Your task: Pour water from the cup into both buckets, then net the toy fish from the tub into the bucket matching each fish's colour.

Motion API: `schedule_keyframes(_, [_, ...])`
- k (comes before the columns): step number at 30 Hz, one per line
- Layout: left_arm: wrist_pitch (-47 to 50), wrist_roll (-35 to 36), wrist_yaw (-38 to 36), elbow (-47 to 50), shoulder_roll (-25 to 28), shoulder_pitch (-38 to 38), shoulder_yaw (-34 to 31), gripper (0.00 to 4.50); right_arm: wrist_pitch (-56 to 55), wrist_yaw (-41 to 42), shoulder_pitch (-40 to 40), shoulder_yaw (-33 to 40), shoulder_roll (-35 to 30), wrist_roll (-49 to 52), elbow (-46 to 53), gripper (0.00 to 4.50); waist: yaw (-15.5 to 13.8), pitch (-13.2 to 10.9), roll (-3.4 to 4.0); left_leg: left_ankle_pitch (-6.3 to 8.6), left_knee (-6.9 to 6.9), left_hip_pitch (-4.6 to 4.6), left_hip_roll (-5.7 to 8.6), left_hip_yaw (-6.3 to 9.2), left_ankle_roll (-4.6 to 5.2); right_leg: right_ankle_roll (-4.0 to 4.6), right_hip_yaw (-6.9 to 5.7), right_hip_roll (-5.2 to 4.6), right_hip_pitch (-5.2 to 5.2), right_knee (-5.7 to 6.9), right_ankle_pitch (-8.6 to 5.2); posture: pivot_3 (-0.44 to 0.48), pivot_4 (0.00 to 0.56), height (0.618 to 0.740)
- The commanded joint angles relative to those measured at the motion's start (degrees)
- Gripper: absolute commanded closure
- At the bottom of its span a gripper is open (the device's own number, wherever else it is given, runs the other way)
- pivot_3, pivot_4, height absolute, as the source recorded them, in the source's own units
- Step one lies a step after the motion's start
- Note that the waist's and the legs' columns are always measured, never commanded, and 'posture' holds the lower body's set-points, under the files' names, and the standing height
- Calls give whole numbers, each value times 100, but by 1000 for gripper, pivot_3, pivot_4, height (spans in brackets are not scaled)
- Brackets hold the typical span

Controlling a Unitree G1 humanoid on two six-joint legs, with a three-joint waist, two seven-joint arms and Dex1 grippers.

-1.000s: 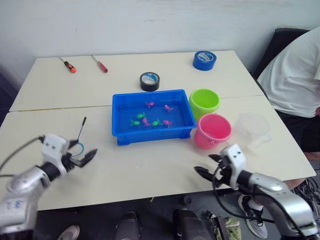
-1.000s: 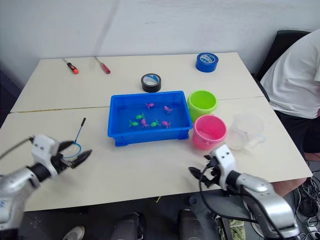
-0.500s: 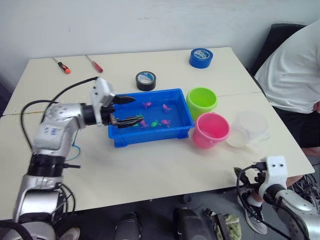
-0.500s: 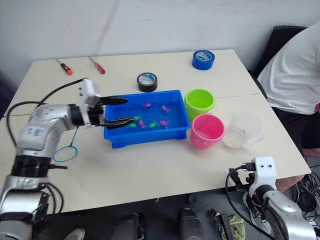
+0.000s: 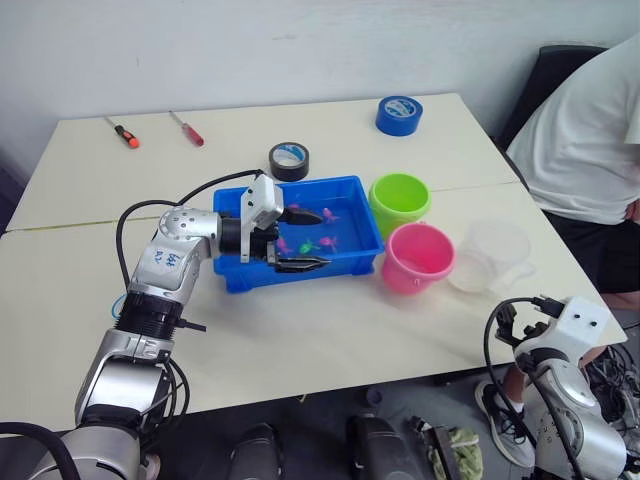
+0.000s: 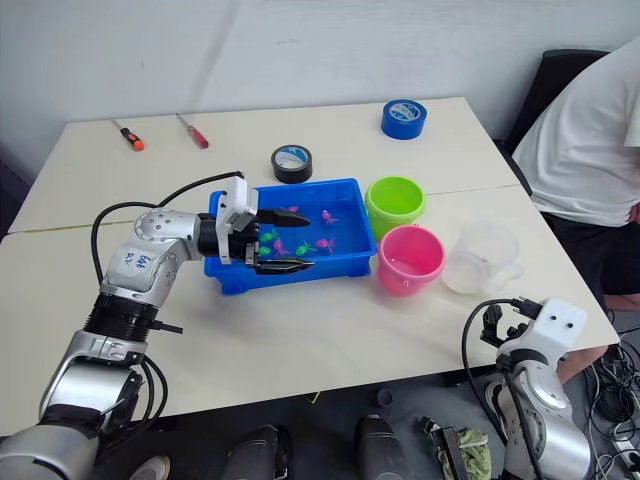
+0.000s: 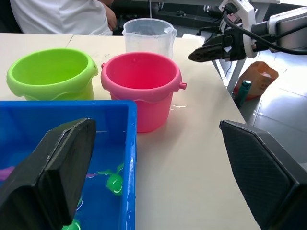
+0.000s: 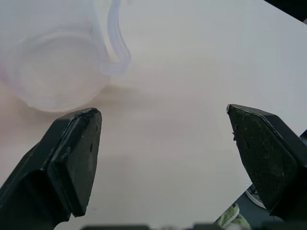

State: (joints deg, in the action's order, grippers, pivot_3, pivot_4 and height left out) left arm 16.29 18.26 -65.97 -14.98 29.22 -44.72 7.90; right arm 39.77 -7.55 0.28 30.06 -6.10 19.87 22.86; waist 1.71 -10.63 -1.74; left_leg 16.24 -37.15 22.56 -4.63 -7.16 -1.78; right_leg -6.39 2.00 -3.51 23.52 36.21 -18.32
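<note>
1. The left gripper point(image 5: 302, 240) reaches over the near part of the blue tub point(image 5: 240, 277), its two black fingers point(image 5: 305, 215) spread apart, one over the water and one at the tub's near rim, holding nothing
2. The tub sits mid-desk point(image 5: 300, 330) with toy fish point(image 5: 322, 243) in it, some magenta-pink and some green, scattered in the water
3. The green bucket point(image 5: 399, 203) stands just beside the tub's far right corner; the pink bucket point(image 5: 420, 259) stands just in front of it, near the tub's right end
4. The clear cup point(image 5: 492, 254) stands upright just to the right of the pink bucket, on the desk
5. The right gripper point(image 7: 218, 46) is at the desk's near right edge, past the cup; in the right wrist view its fingers point(image 8: 72, 158) stand wide apart over bare desk, with nothing between them
6. At the far side of the desk lie two screwdrivers point(image 5: 124, 131), a black tape roll point(image 5: 288, 160) and a blue tape roll point(image 5: 399, 115)
7. A person in a white shirt point(image 5: 580, 130) sits at the right of the desk
</note>
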Motion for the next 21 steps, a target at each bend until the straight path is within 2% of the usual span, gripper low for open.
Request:
schedule_keyframes(1, [-63,-9,-33,163,71,0,-121,0,-231,-126,-252,228,-7,100,-183,53,5,0,0,0,-3,1,0,-2,0,-1,2,-1,0,0,1,0,150,731])
schedule_keyframes(21, [94,35,72,529,278,268,-280,0,-856,-446,-1145,215,-152,-25,-1244,53,9,-1,4,-7,-4,-1,-1,-5,-5,-1,6,2,10,25,0,0,150,731])
